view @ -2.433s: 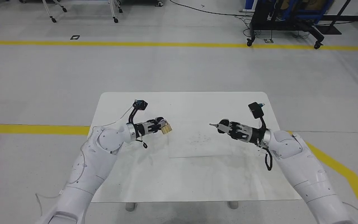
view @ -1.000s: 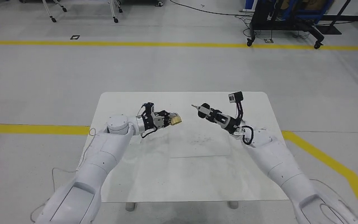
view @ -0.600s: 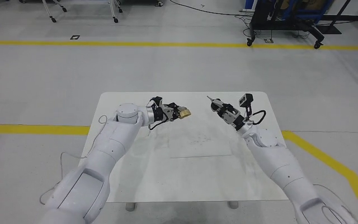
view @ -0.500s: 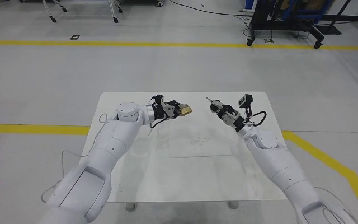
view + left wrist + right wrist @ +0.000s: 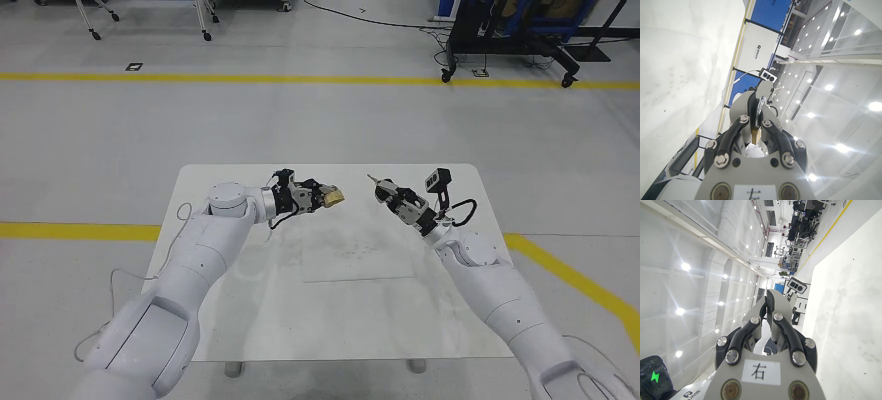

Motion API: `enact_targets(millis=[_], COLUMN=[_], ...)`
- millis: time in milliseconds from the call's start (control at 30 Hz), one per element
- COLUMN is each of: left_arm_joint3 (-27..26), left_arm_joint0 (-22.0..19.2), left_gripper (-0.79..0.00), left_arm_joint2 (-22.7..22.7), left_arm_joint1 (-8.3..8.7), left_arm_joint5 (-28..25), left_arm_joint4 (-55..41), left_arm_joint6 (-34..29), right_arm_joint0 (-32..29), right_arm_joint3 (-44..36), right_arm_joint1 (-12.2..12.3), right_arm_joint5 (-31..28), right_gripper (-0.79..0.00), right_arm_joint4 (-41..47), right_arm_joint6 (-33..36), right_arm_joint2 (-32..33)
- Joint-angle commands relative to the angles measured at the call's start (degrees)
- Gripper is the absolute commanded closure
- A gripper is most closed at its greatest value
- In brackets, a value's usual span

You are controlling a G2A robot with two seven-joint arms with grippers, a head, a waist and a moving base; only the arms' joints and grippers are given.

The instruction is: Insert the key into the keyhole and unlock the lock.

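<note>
The left gripper [image 5: 318,196] clenches its jaws on the lock [image 5: 333,197] above the counter [image 5: 350,300], and the right gripper [image 5: 389,192] grasps in its jaws the key [image 5: 374,180], whose tip faces the lock but is apart from it, apparently to align them for insertion.

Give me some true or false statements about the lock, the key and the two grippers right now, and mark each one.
1. The left gripper holds the padlock. True.
2. The key sits in the keyhole. False: the key, in the right gripper, is apart from the padlock, with a gap between them.
3. The padlock lies on the table. False: it is held up off the table.
4. Both grippers are over the table's far half. True.
</note>
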Motion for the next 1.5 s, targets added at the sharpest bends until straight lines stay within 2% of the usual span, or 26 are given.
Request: enact_targets(millis=[0,33,400,533,633,767,1467], left_arm_joint3=[0.0,0.0,-6.61,-9.05,-10.64,-12.15,-15.89], left_arm_joint0=[0.0,0.0,2.99,4.15,4.94,5.71,7.91], left_gripper=[0.0,0.0,0.0,0.0,0.0,0.0,0.0], left_arm_joint2=[0.0,0.0,-1.21,-1.61,-1.78,-2.16,-3.44], left_arm_joint1=[0.0,0.0,0.76,1.07,1.25,1.47,1.84], left_arm_joint5=[0.0,0.0,4.15,4.37,4.68,5.16,6.13], left_arm_joint4=[0.0,0.0,4.56,6.21,7.32,8.29,11.92], left_arm_joint6=[0.0,0.0,15.96,18.62,19.41,19.98,21.77], right_arm_joint0=[-0.56,-0.95,-8.42,-10.17,-10.1,-9.72,-8.61], right_arm_joint3=[-2.0,-3.24,-15.15,-18.74,-20.18,-20.65,-19.13], right_arm_joint1=[-0.13,-0.21,-0.17,-0.39,-0.68,-1.22,-3.51], right_arm_joint5=[2.03,3.34,10.6,15.33,20.24,23.12,25.99], right_gripper=[0.0,0.0,0.0,0.0,0.0,0.0,0.0], right_arm_joint4=[-2.79,-3.27,-8.65,-9.33,-8.92,-8.08,-9.13], right_arm_joint6=[-2.59,-3.31,-14.1,-17.16,-17.77,-19.62,-25.6], right_arm_joint2=[-0.54,-0.79,0.21,-0.08,-0.64,-1.01,-1.65])
